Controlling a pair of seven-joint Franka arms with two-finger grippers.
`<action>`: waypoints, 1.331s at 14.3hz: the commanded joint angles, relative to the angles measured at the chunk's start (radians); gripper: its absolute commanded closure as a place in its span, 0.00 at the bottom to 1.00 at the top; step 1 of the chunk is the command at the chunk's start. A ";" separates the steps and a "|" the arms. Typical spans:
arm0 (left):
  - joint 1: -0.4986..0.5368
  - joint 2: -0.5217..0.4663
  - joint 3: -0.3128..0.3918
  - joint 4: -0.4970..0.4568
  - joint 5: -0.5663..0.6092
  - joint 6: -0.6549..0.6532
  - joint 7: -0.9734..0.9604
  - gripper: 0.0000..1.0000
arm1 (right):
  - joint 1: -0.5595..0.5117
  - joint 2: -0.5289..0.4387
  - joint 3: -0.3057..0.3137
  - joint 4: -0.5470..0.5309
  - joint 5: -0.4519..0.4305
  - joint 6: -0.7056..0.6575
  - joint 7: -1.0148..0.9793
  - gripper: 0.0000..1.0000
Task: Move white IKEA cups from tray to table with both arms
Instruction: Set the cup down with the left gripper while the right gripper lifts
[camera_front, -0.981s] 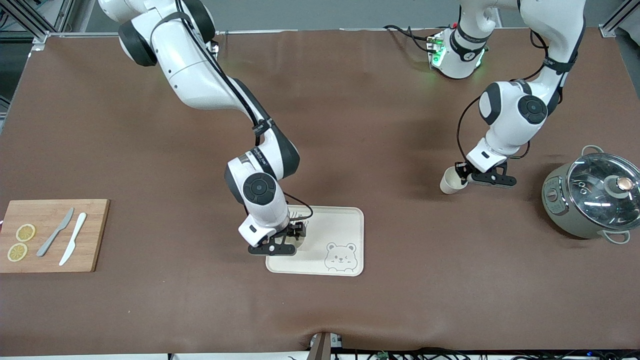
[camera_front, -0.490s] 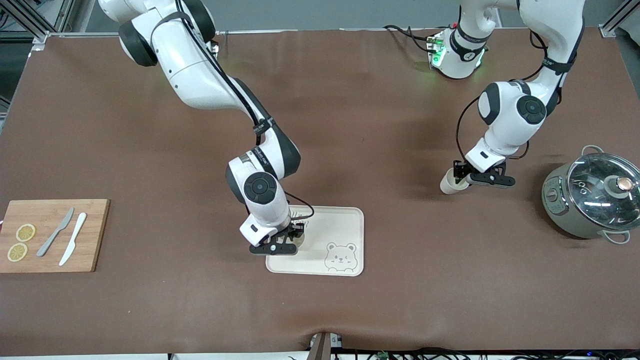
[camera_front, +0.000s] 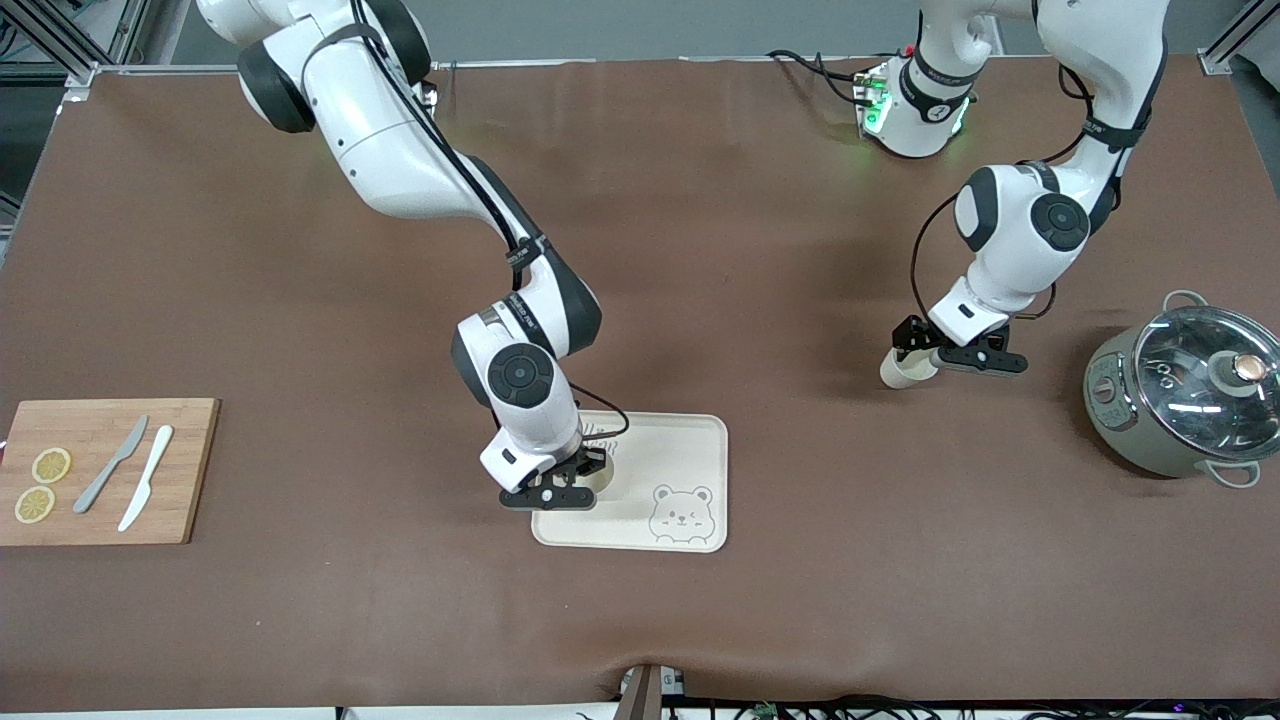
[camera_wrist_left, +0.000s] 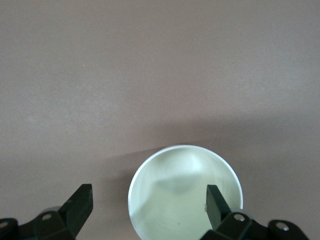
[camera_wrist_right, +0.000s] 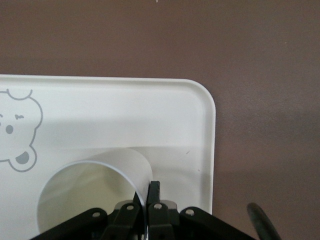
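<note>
One white cup (camera_front: 902, 372) stands on the brown table toward the left arm's end. My left gripper (camera_front: 912, 345) is open over it. In the left wrist view one finger (camera_wrist_left: 216, 202) is inside the cup (camera_wrist_left: 180, 195) and the other finger (camera_wrist_left: 80, 205) is outside, apart from the wall. The second white cup (camera_wrist_right: 95, 192) rests on the cream bear-print tray (camera_front: 680, 450), near the tray's corner (camera_wrist_right: 200, 105). My right gripper (camera_wrist_right: 146, 192) is shut on this cup's rim wall. In the front view the right hand (camera_front: 575, 470) hides most of that cup.
A grey-green glass-lidded cooker (camera_front: 1185, 400) stands at the left arm's end of the table. A wooden cutting board (camera_front: 190, 470) with two knives and lemon slices lies at the right arm's end. Bare brown table lies between tray and cooker.
My left gripper has opened and let go of its cup, which now stands on the table. My right gripper has shut on the rim of the cup on the tray.
</note>
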 joint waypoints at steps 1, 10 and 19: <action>0.000 0.010 -0.004 0.010 -0.030 0.010 0.034 0.00 | 0.000 0.002 0.002 0.001 0.013 0.009 0.006 0.99; 0.000 -0.049 -0.009 0.016 -0.030 -0.036 0.018 0.00 | -0.031 -0.048 0.031 0.008 0.075 -0.044 0.001 1.00; 0.008 -0.192 -0.006 0.166 -0.018 -0.422 -0.042 0.00 | -0.140 -0.225 0.041 0.025 0.097 -0.378 -0.141 1.00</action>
